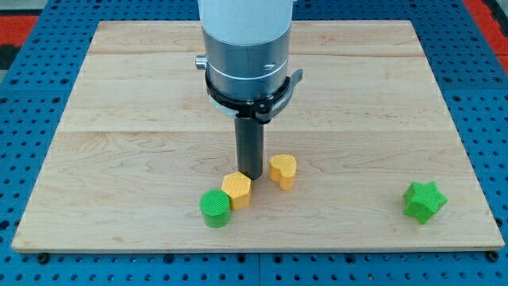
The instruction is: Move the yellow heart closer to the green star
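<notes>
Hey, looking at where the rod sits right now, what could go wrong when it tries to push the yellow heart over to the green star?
1. My tip sits between the yellow heart and the yellow hexagon, very close to both; any sideways slip could knock the hexagon and the green cylinder beside it.
2. The green star lies near the board's bottom-right edge, so an overshooting push might send a block off.

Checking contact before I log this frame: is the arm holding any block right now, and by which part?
Nothing is held. My tip is a bare rod standing between the yellow hexagon and the yellow heart; contact cannot be told.
</notes>
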Tool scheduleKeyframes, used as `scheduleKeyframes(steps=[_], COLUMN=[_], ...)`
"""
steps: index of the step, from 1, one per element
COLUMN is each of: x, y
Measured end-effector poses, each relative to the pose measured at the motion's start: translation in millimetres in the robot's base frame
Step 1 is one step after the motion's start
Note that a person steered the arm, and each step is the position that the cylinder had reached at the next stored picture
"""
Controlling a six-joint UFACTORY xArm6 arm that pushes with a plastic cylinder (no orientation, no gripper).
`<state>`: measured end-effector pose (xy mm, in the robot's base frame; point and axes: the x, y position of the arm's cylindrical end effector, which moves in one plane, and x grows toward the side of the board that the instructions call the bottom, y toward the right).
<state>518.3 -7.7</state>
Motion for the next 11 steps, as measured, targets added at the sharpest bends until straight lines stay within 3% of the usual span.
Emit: scheduleKeyframes(steps=[2,4,6,8,11], x=[-2,-2,4,4,4], y=[31,101,89,147,170])
